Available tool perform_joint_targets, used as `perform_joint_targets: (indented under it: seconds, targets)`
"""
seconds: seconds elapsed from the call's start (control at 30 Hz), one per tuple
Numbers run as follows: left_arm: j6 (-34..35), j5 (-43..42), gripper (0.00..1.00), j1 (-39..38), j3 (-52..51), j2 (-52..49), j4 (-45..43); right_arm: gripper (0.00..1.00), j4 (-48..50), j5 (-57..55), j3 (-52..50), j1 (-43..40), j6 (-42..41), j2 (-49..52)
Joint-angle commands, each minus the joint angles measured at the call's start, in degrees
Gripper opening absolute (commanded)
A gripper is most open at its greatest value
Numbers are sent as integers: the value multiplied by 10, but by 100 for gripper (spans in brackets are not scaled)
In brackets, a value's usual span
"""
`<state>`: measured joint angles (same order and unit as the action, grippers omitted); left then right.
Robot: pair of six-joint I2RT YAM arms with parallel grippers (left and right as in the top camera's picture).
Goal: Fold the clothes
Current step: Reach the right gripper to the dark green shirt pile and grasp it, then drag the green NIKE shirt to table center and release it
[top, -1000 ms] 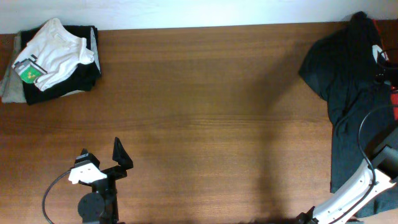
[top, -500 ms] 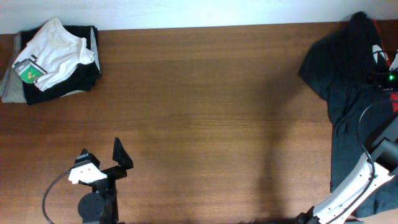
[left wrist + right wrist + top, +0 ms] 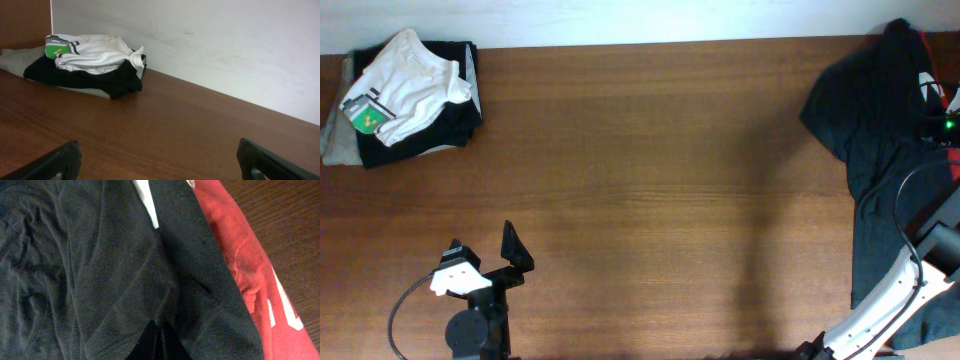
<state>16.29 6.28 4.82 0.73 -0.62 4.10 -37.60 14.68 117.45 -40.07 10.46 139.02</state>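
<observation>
At the far left of the brown wood-grain worktop sits a folded pile, soft white cloth over black and grey. Nearer, the left pincer rests with its dark fingers spread wide, holding nothing. At the far right the black T-shirt, matte and rumpled, sprawls along the edge and overlaps the red T-shirt. There the right pincer has its tips drawn together on a crease of the black fabric.

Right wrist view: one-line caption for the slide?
Right gripper pinching a fold of the black T-shirt, which overlaps a red T-shirt on the wooden table.
</observation>
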Motion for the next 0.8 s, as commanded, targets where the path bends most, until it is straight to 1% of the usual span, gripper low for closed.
perform_joint_targets:
  seconds: [0.0, 0.07, 0.13, 0.2, 0.23, 0.27, 0.33, 0.57, 0.63, 0.77]
  targets:
    - [-7, 4, 99, 0, -2, 2, 0, 4, -9, 24, 18, 9, -26, -60]
    - [-7, 4, 99, 0, -2, 2, 0, 4, -16, 101, 18, 26, -32, -106]
    - [-7, 4, 99, 0, -2, 2, 1, 4, -21, 157, 18, 54, -55, -142]
    - [-7, 4, 99, 0, -2, 2, 1, 4, -36, 197, 18, 111, -80, -176]
    - [-7, 4, 99, 0, -2, 2, 0, 4, -45, 202, 18, 141, -85, -185]
    - [-7, 4, 99, 0, -2, 2, 0, 4, -58, 203, 18, 195, -95, -194]
    - [-7, 4, 99, 0, -2, 2, 1, 4, -71, 203, 17, 276, -102, -195]
    - [-7, 4, 99, 0, -2, 2, 0, 4, -69, 202, 17, 523, -147, -194]
    - [-7, 4, 99, 0, -2, 2, 1, 4, -51, 187, 17, 603, -192, -193]
    - [-7, 4, 99, 0, -2, 2, 1, 4, 15, 165, 17, 702, -256, -193]
